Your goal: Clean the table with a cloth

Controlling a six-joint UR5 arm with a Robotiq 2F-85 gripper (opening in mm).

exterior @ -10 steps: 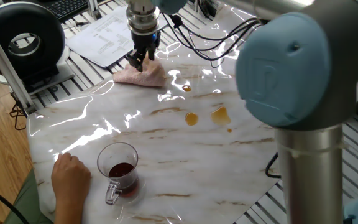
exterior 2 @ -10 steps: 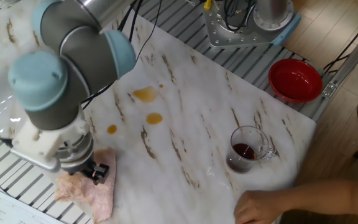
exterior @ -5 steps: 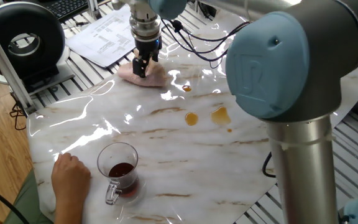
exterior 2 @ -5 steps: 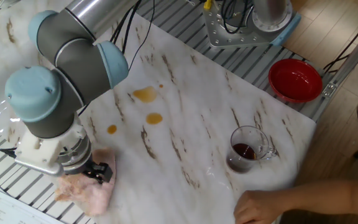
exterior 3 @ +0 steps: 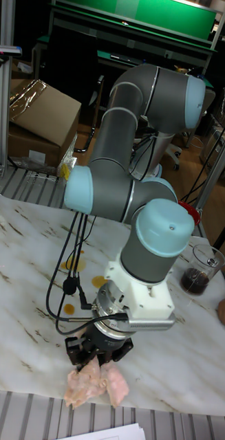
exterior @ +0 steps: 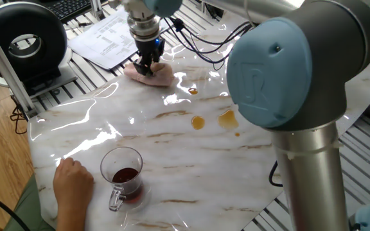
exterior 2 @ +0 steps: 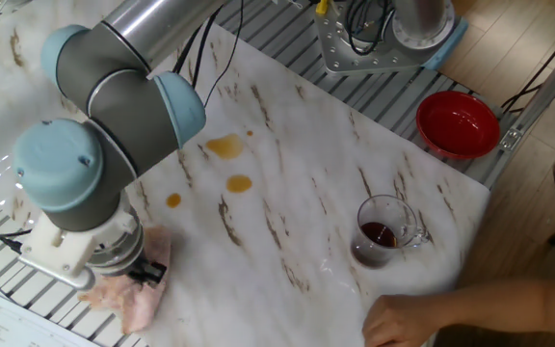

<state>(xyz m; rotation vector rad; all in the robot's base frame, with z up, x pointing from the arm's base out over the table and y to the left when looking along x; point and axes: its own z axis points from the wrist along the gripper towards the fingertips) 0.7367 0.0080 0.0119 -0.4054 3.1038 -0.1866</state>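
The pink cloth lies bunched near the far edge of the white marble table, close to the paper sheets. My gripper stands straight down on it, fingers pinched into the fabric. In the other fixed view the gripper presses into the cloth at the table's lower-left edge. The tall fixed view shows the gripper with the cloth gathered under its fingers at the table's near rim. Amber spills mark the middle of the table.
A glass cup with dark liquid stands near a person's hand. Printed paper sheets lie beside the cloth. A red bowl sits off the table. A black round device stands at the left.
The gripper has come down onto the cloth and closed on it, shifting slightly toward the table's edge. The cloth was already bunched. Cup and hand have not moved.
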